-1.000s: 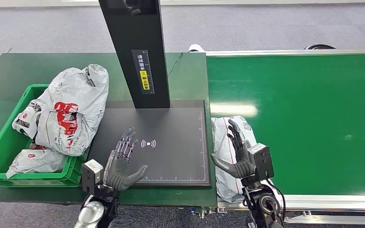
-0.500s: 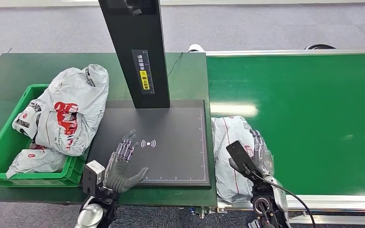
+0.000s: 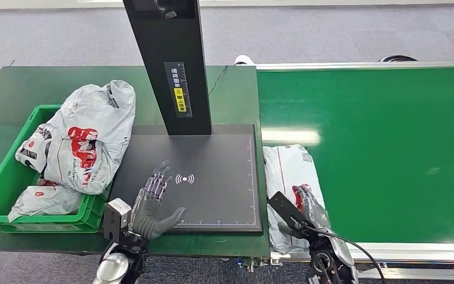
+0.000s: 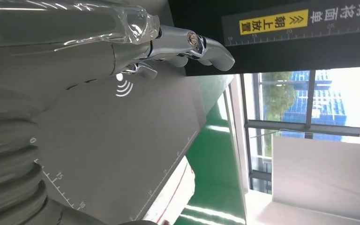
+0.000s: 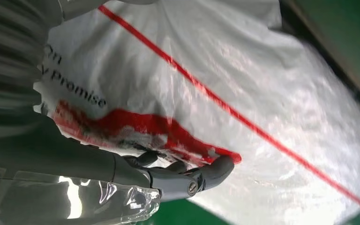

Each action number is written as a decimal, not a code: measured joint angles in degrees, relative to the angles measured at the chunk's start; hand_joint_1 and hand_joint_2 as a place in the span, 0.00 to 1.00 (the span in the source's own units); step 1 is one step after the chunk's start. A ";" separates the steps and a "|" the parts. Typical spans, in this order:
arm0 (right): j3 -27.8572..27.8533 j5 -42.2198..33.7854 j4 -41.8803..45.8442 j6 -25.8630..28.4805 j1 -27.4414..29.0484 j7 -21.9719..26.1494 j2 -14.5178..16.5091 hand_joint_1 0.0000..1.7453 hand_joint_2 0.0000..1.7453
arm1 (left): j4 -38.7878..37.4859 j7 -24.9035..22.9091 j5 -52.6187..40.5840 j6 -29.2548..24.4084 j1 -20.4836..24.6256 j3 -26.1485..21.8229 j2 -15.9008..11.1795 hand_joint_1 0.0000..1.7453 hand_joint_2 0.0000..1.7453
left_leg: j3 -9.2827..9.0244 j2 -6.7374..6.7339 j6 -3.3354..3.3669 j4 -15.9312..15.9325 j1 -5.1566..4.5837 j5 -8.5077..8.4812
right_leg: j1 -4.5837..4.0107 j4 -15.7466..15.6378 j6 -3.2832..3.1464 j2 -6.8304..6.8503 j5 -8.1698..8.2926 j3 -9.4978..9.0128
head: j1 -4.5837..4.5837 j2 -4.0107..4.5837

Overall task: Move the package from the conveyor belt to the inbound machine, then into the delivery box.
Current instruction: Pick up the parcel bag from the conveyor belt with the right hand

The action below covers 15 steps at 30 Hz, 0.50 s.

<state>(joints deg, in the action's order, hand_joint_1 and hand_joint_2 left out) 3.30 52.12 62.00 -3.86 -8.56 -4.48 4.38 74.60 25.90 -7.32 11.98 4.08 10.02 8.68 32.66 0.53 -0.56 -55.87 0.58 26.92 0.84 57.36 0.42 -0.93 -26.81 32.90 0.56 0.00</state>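
Right hand is laid on the package, grip cannot be told; left hand is spread apart; green box at left is filled with bags

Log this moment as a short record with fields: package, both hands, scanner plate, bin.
package: white bag with red print, lying on the green conveyor belt at its end beside the scanner plate
right hand: over the package's near end, fingers against the plastic; a closed grip cannot be told
left hand: holds nothing, fingers apart, over the plate's near edge
scanner plate: black, nothing lying on it
green bin: holds several white bags
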 joint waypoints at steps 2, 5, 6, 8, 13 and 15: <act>0.17 0.01 -1.46 -0.36 -0.50 0.31 -0.02 0.00 1.00 | -0.22 0.00 0.00 0.00 0.22 0.18 0.01 0.00 1.00 | -0.03 -0.02 0.00 0.00 0.00 0.00 | 0.00 0.00 0.00 0.00 0.00 -0.01 | 0.01 0.00; 0.33 0.01 -2.85 -0.52 -1.08 0.40 -0.05 0.00 1.00 | -0.46 0.00 0.00 0.00 0.35 0.23 0.02 0.00 1.00 | -0.05 -0.04 0.00 0.00 0.00 0.00 | 0.00 0.00 0.00 -0.01 0.00 -0.02 | 0.01 0.00; 0.35 0.01 -3.16 -0.54 -1.23 0.42 -0.05 0.00 1.00 | -0.51 0.00 0.00 0.00 0.38 0.24 0.02 0.00 1.00 | -0.05 -0.04 0.00 0.00 0.00 0.00 | 0.00 0.00 0.00 -0.01 0.00 -0.02 | 0.01 0.00; 0.39 0.01 -3.67 -0.56 -1.48 0.43 -0.05 0.00 1.00 | -0.60 0.00 0.00 0.00 0.44 0.25 0.02 0.00 1.00 | -0.06 -0.04 0.00 0.00 0.00 0.00 | 0.00 0.00 0.00 0.00 0.00 -0.04 | 0.00 0.00; 0.89 0.43 -4.90 -1.68 -2.18 0.71 -0.08 0.00 1.00 | -0.81 0.00 0.00 -0.03 0.68 0.36 0.02 0.00 1.00 | -0.11 -0.05 0.00 0.00 0.00 0.00 | 0.00 0.00 0.00 -0.01 0.00 -0.09 | -0.01 0.00; 1.61 0.92 -6.42 -2.71 -3.05 1.42 -0.09 0.26 1.00 | -1.21 0.00 0.00 -0.15 1.09 0.58 0.02 0.00 1.00 | -0.18 -0.14 0.00 0.00 0.00 0.00 | 0.00 0.00 0.00 -0.06 0.01 -0.14 | -0.01 0.00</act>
<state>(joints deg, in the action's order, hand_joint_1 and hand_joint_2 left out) 4.91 53.04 55.58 -6.57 -11.61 -3.06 4.28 73.39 25.90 -7.32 11.83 5.17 10.60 8.70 32.48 0.39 -0.56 -55.87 0.58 26.92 0.84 57.36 0.42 -0.98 -26.80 32.76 0.55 0.00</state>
